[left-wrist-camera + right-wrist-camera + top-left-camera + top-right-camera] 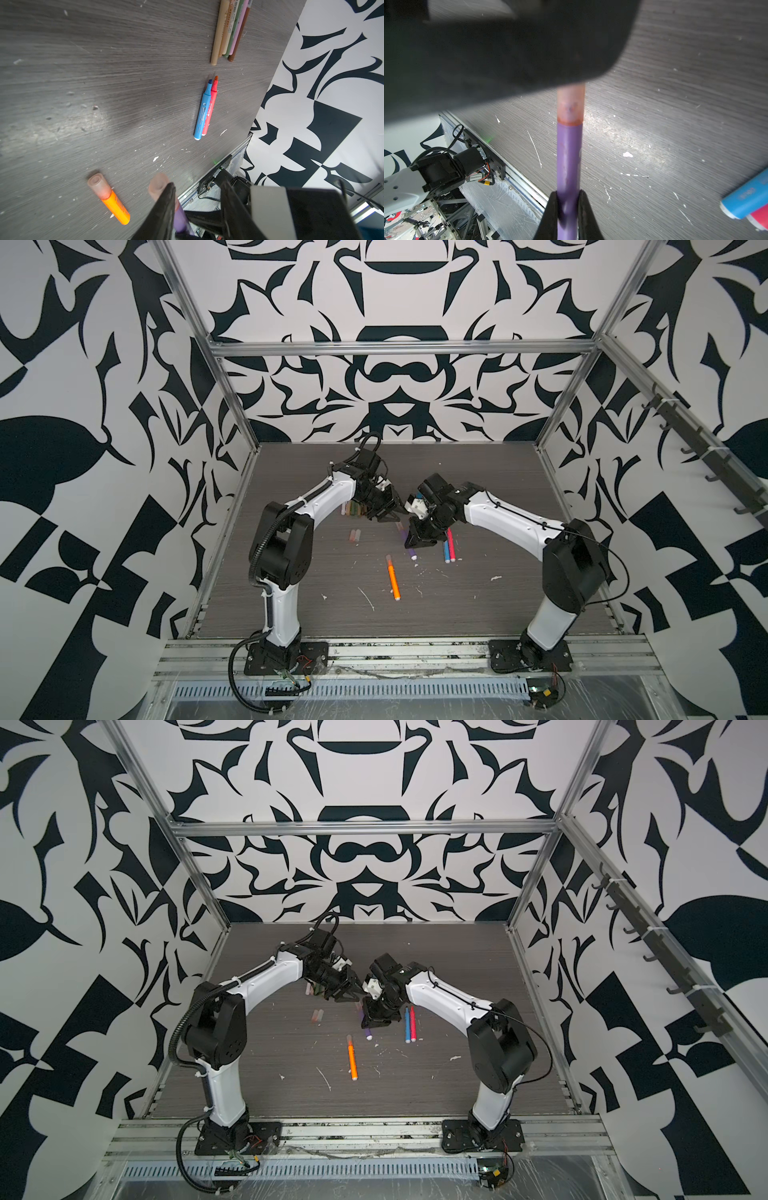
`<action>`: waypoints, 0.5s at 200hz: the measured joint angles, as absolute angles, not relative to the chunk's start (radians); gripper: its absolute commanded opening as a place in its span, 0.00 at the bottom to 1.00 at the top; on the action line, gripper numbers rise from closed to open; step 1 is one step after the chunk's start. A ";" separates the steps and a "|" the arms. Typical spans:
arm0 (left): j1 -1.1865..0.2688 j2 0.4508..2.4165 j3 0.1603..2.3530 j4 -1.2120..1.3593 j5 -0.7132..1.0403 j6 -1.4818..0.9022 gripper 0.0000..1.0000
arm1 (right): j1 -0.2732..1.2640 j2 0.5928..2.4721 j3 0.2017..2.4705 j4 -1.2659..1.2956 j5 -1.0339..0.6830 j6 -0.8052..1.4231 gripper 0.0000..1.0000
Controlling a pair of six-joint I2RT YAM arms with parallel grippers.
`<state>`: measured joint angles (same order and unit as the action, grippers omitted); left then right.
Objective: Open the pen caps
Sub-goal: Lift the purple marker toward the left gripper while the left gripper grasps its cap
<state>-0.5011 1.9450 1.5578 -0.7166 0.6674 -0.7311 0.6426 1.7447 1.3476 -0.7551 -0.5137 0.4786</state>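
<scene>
Your right gripper [568, 193], nearest the lens, hung over the middle of the grey table [478, 605] with its jaws clamped on the barrel of the purple pen [568, 158], and your left gripper [197, 182] faced it with jaws apart, gripping nothing. You had the orange pen [393, 583] lying capped toward the front edge, and the blue pen [446, 551] and pink pen [450, 540] uncapped side by side just beside your right gripper. Smallest, the peach cap [570, 104] sat fully on the purple pen, one left finger [164, 212] beside it.

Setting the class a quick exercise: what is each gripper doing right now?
Left gripper: open, jaws apart beside the cap, gripping nothing.
Right gripper: closed on the purple pen.
</scene>
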 measured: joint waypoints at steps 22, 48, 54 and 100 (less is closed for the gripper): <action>-0.505 1.948 1.571 -0.736 0.659 -0.722 0.41 | 0.635 1.745 1.348 -0.758 -0.501 0.476 0.00; -0.505 1.958 1.587 -0.767 0.642 -0.707 0.41 | 0.620 1.744 1.348 -0.759 -0.484 0.474 0.00; -0.505 1.959 1.589 -0.773 0.637 -0.704 0.41 | 0.618 1.744 1.348 -0.759 -0.481 0.472 0.00; -0.505 1.971 1.620 -0.825 0.609 -0.679 0.41 | 0.606 1.744 1.348 -0.754 -0.493 0.472 0.00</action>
